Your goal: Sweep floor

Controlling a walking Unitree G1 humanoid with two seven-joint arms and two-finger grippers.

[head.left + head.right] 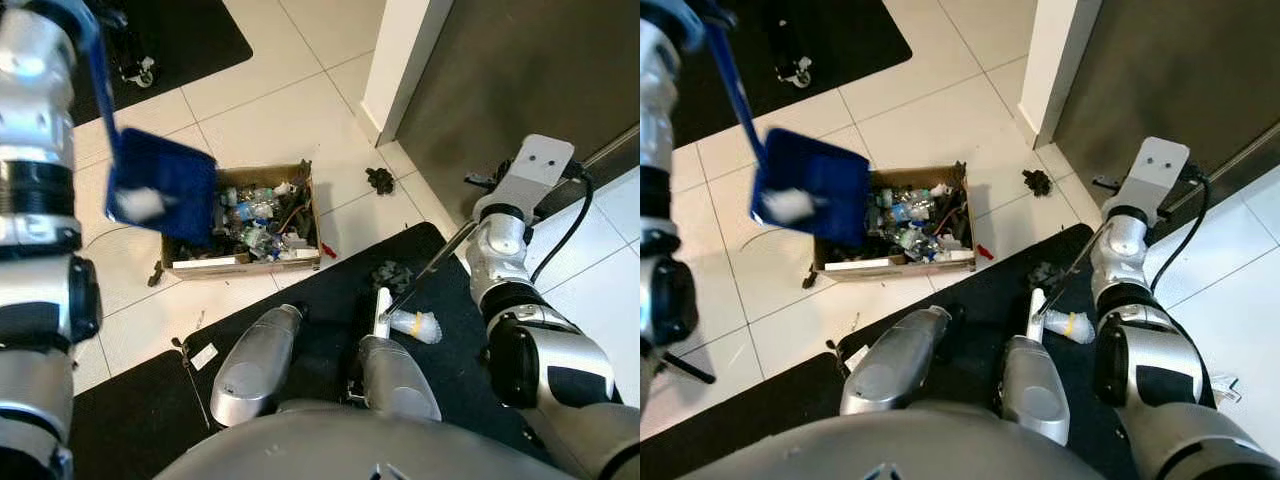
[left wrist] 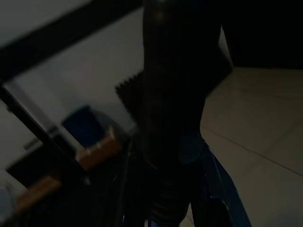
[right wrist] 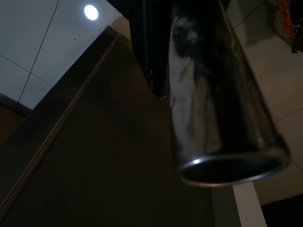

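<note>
A blue long-handled dustpan [image 1: 165, 190] hangs tilted over a cardboard box [image 1: 245, 262] full of bottles and scraps, with a white lump of rubbish in its pan. My left gripper [image 1: 72, 14] is shut on the dustpan handle [image 2: 173, 109] at the top left. At the right, my right gripper [image 1: 478, 208] is shut on the broom's thin metal handle [image 1: 432, 262]. In the right wrist view, the handle's silver tube [image 3: 213, 90] passes close by. The white broom head [image 1: 381, 310] rests on the black mat by my feet.
A black clump [image 1: 380, 180] lies on the tiles near the white door frame [image 1: 400, 60]. Another dark clump [image 1: 390, 272] and a clear plastic bottle [image 1: 418, 325] lie on the black mat [image 1: 320, 320]. A dark door [image 1: 520, 80] stands at the right. A second mat [image 1: 180, 35] lies far left.
</note>
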